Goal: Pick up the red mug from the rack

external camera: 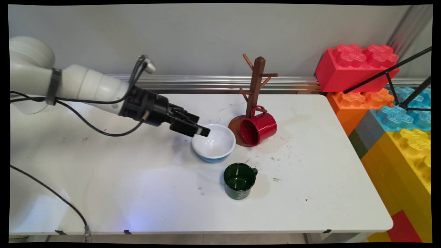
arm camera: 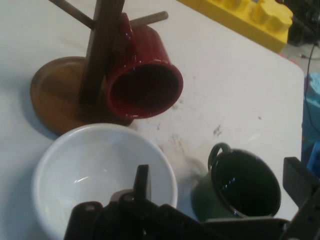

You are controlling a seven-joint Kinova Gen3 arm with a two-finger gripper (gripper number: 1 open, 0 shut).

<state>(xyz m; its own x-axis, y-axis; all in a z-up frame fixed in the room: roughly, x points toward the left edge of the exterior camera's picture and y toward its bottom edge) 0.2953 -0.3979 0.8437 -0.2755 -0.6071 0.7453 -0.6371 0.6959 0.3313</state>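
While my black two-finger claw [external camera: 201,131] hangs spread wide over the white bowl's [external camera: 214,142] near rim, holding nothing, hand view alone shows one finger [arm camera: 142,181] above the bowl's hollow, other finger [arm camera: 299,181] beside the dark green enamel mug [arm camera: 240,184], main view alone shows the red toy brick [external camera: 355,67].

White table [external camera: 137,193] — scuffed, fills the lower frame. Plain grey wall [external camera: 193,34] across the top, metal rail [external camera: 213,82] along its base. Giant toy bricks [external camera: 396,113] — stacked at right.

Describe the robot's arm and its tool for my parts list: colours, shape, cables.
The arm is white, built of rounded, tube-like links, with a dark band around one link. At its end sits a black wrist block and a black two-finger tool with a visible linkage. Thin black cables hang along the arm, and a small grey plug sticks up near the wrist. No lettering shows.
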